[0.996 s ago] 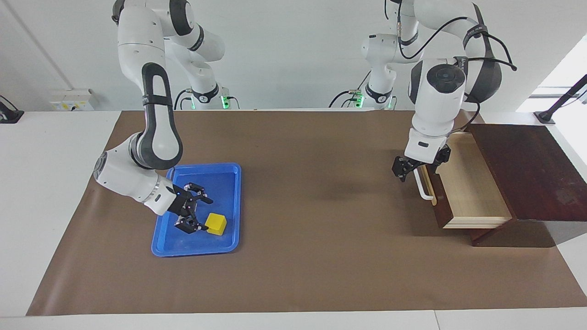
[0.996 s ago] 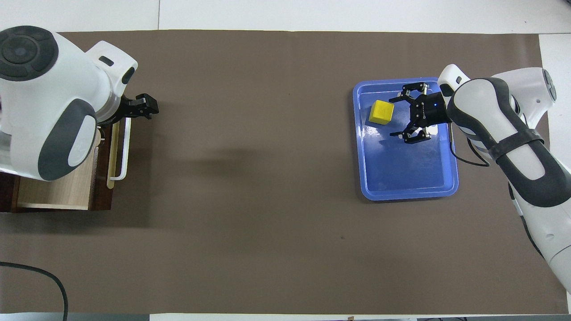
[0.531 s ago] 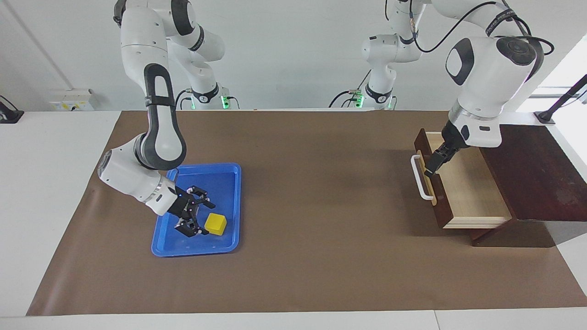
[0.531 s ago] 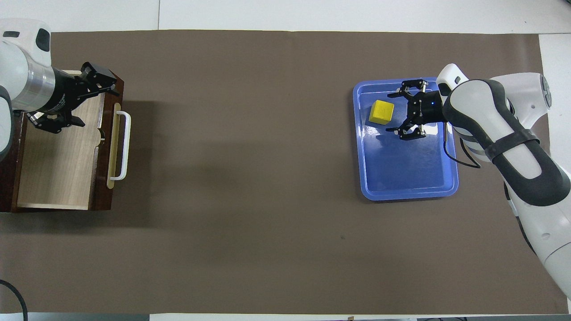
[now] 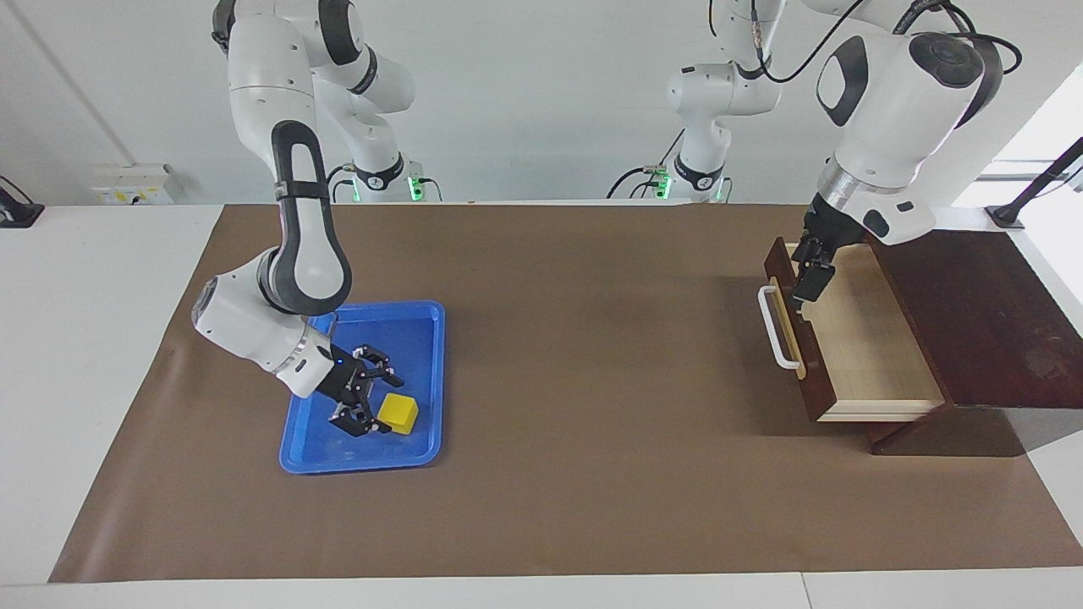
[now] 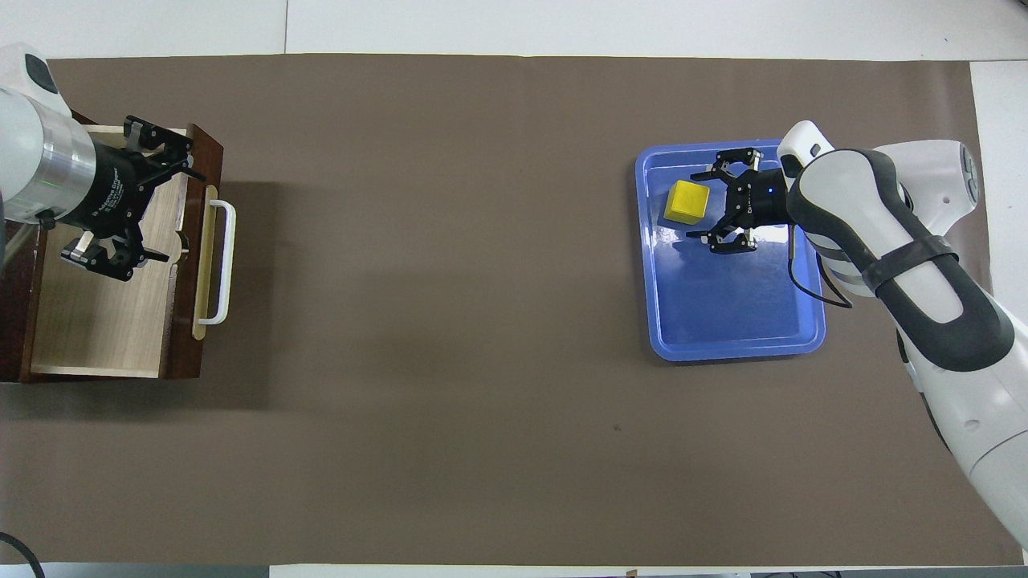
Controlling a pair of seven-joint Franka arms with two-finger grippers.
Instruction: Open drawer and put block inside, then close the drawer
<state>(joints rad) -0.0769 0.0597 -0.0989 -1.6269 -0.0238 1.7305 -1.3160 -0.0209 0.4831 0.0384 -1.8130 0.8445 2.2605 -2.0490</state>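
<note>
Two arms, two jobs, and you can see the split plainly. A second ago your left gripper point(image 5: 808, 272) was down beside the white bar handle point(image 5: 777, 326); it has since let go, lifted and swung back, and now hangs over the pulled-out drawer point(image 5: 863, 338) with its jaws spread wide and nothing between them. The drawer stands open, its light wood floor bare, at the left arm's end of the table, so the first step of the task looks done and the box is ready to receive.

Meanwhile your right gripper point(image 5: 365, 397) has crept in across the blue tray point(image 5: 360, 461) toward the block point(image 5: 398, 413). The yellow cube sits where it sat a second ago, flat on the tray floor toward the tray's end farther from the robots. In the overhead view the block's nearer half lies between the fingertips point(image 6: 697, 235): one finger reaches up beside the cube's nearer edge, the other reaches past it. The jaws stand open but have begun to narrow, and they hold nothing yet. Judged from this, the pick is the step in hand; you would want the gripper a touch farther forward before the fingers close.
</note>
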